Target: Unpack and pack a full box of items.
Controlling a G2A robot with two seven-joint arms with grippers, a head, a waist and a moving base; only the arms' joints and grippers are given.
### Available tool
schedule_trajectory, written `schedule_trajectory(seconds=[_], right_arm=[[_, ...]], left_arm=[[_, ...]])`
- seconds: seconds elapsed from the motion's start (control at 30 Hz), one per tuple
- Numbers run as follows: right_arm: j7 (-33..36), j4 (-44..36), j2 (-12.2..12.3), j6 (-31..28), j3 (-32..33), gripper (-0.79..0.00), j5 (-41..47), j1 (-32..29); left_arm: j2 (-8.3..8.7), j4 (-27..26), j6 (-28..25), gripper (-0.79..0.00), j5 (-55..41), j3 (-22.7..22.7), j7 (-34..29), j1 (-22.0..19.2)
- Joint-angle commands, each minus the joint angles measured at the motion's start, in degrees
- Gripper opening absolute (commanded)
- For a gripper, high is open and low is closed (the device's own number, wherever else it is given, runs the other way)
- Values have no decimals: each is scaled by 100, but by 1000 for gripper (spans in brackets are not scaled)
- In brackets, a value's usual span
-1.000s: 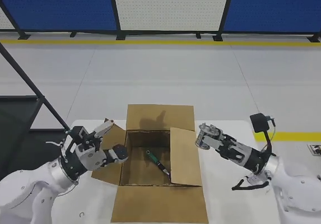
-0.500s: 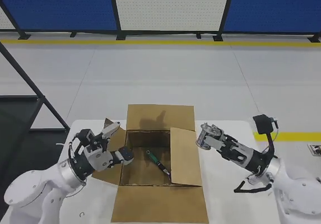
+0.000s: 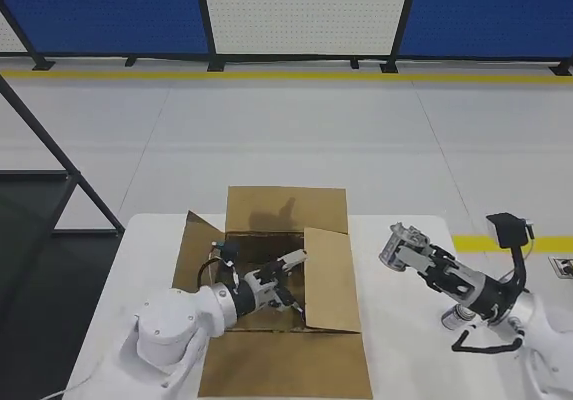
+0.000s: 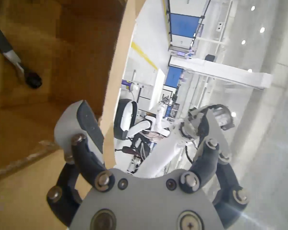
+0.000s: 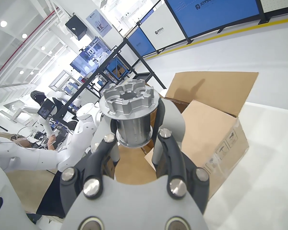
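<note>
Top view: left claw (image 3: 288, 277) at the box's opening, right claw (image 3: 406, 250) beside it with a metal fitting (image 3: 397, 247).
Spread wide and empty, the left claw hung at the cardboard box's opening, near a green-handled tool (image 4: 11, 54) lying on the box floor. The right side flap (image 3: 328, 280) lay folded inward over the opening. The right claw was clamped on the toothed metal fitting above the white surface (image 3: 406, 340).
</note>
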Motion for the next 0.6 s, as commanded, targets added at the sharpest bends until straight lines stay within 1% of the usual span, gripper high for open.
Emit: schedule_trajectory(seconds=[0.0, 0.2, 0.33, 0.5, 0.57], right_arm=[[-23, -12, 21, 8, 9, -785, 12, -18], [-95, -64, 87, 38, 12, -785, 15, -73], [-163, -126, 126, 37, 8, -785, 25, -151], [-237, -284, 175, -50, 56, -785, 74, -371], [-255, -355, 196, -75, 82, -785, 70, -462]], left_arm=[[-15, 80, -46, 0, 117, 127, 45, -59], [-96, 421, -350, 0, 189, 471, 139, -292], [-180, 633, -584, 0, -54, 627, 205, -484], [-261, 791, -773, 0, -299, 712, 252, -697], [-279, 809, -785, 0, -439, 722, 140, -742]])
